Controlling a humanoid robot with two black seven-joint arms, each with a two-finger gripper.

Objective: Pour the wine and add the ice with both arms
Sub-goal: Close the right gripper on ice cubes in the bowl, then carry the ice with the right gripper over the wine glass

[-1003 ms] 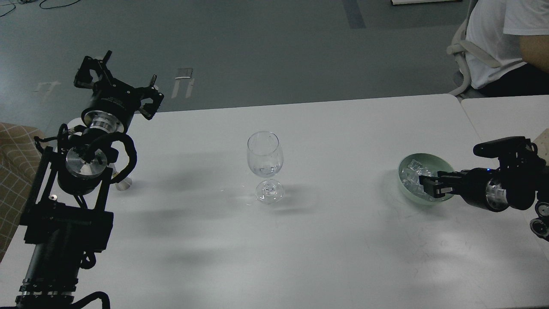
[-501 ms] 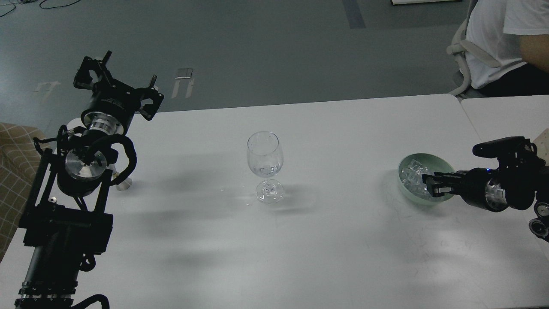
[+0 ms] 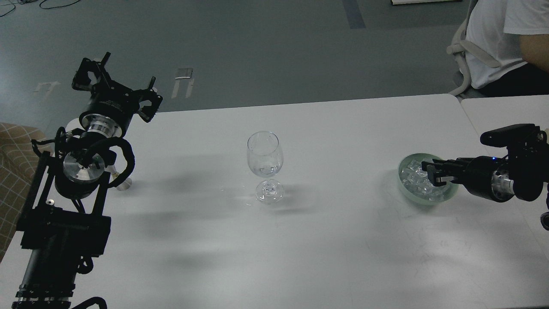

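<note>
A clear stemmed glass (image 3: 265, 165) stands upright at the table's middle, with a little clear wine (image 3: 266, 170) in the bottom of its bowl. The ice (image 3: 415, 180) is a heap of clear cubes in a pale green bowl (image 3: 446, 195) at the right. My right gripper (image 3: 430, 173) hovers just over the bowl's right side, its fingers closed around a small pale cube. My left gripper (image 3: 115, 88) is raised at the far left over the table's back edge, fingers spread and empty.
A small clear glass object (image 3: 122, 183) stands on the white table (image 3: 326, 240) behind my left arm, mostly hidden. A person in a white shirt (image 3: 497, 38) sits on a chair at the back right. A second table (image 3: 502, 112) adjoins on the right.
My right gripper has lifted out of the ice heap and drawn slightly right, showing more cubes. My left arm has shifted a little to the left.
</note>
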